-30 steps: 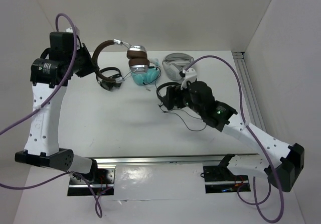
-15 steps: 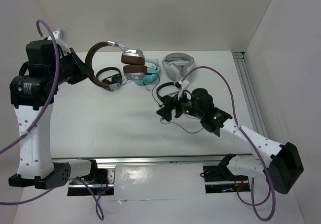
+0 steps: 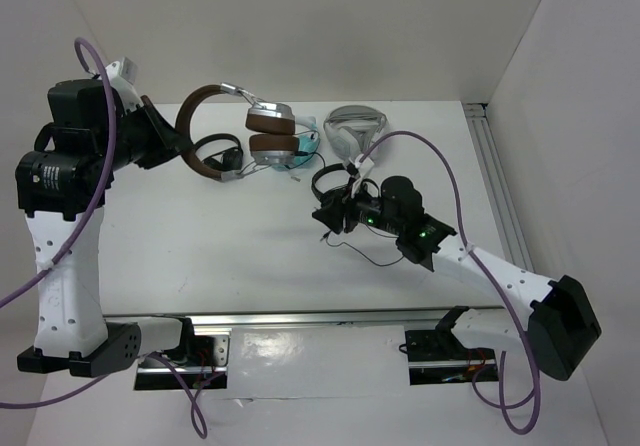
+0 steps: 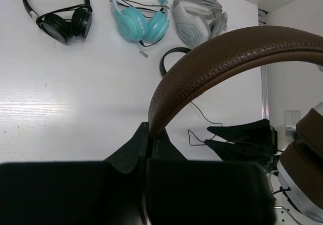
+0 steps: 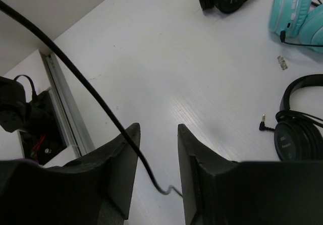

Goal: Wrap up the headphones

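One teal pair [image 4: 140, 22] lies partly hidden behind the held-up headphones [image 3: 271, 122].

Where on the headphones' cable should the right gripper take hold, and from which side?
Probably take the black cable where it slants straight through the open right gripper; close on it from the side. Elsewhere it hangs in loose bends in the air.

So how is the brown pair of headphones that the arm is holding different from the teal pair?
The brown headphones are lifted off the table, with the headband pinched in the left gripper. The teal headphones lie flat on the table. The brown headphones have a leather-look band and silver cups, while the teal headphones are teal with a pale band. Both have a headband and two padded cups.
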Tool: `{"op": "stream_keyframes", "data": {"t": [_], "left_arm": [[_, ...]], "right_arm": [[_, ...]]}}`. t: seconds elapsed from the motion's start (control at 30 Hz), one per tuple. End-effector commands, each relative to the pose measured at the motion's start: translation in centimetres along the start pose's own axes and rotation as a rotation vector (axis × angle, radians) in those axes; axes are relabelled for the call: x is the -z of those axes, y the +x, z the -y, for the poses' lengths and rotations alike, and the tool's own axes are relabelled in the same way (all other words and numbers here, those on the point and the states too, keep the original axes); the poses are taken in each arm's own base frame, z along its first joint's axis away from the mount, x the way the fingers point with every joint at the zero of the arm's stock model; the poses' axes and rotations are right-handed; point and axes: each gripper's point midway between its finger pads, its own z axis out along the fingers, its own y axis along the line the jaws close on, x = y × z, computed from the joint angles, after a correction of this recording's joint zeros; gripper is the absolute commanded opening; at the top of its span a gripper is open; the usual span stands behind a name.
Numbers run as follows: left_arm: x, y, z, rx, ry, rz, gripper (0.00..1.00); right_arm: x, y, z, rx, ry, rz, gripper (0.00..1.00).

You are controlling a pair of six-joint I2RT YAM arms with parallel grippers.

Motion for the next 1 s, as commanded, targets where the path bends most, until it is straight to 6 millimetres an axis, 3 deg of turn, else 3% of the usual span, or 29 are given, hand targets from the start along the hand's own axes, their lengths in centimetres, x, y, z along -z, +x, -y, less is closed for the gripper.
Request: {"op": "stream_keyframes", "data": {"t": [0.0, 0.13, 0.17, 0.27, 0.3, 0.47, 0.53, 0.57, 0.63, 0.67, 0.7, 0.77, 0.83, 0.97], "left_arm": [[1.3, -1.7, 2.1, -0.003, 0.091, 0.072, 0.00], [1.1, -1.8, 1.6, -0.006, 0.071, 0.073, 0.00], [0.7, -1.8, 1.3, -0.003, 0.059, 0.070, 0.00], [-0.1, -1.8, -0.3, -0.014, -0.007, 0.071, 0.00], [-0.7, -1.7, -1.1, -0.020, -0.043, 0.065, 0.00], [-3.1, -0.4, -4.2, 0.002, -0.159, 0.053, 0.00], [-3.7, -0.9, -4.1, -0.010, -0.146, 0.098, 0.00], [-4.3, 0.3, -4.6, -0.013, -0.144, 0.085, 0.00], [-5.2, 0.2, -4.2, -0.032, -0.126, 0.121, 0.00], [-6.4, 1.5, -4.7, -0.034, -0.133, 0.087, 0.00], [-6.6, 1.8, -4.3, -0.046, -0.123, 0.091, 0.00], [-7.8, 2.4, -4.6, -0.086, -0.130, 0.091, 0.00], [-8.8, 3.6, -4.0, -0.132, -0.126, 0.063, 0.00], [-10.8, 5.2, -3.5, -0.249, -0.180, 0.029, 0.00]], "right_arm": [[-0.5, -1.5, -0.1, 0.029, -0.021, 0.071, 0.40], [-0.8, -1.2, 0.0, 0.015, -0.018, 0.059, 0.03], [-0.7, -0.9, 0.3, 0.010, -0.006, 0.049, 0.01], [0.1, -0.3, 1.0, 0.005, 0.048, 0.050, 0.00], [0.9, -1.5, 0.9, 0.014, 0.065, 0.086, 0.00], [4.0, -2.0, 1.7, 0.018, 0.201, 0.092, 0.00], [5.4, -2.5, 1.8, 0.026, 0.263, 0.078, 0.00], [5.6, -2.7, 1.2, 0.031, 0.269, 0.072, 0.00], [6.7, -4.2, 1.2, 0.046, 0.333, 0.094, 0.00], [7.2, -3.6, 0.7, 0.051, 0.342, 0.060, 0.00], [7.9, -4.9, 0.9, 0.055, 0.393, 0.088, 0.00], [8.9, -5.2, 0.1, 0.079, 0.420, 0.072, 0.00], [10.4, -7.4, -0.1, 0.083, 0.475, 0.117, 0.00], [11.1, -8.9, -1.3, 0.152, 0.474, 0.069, 0.00]]}}
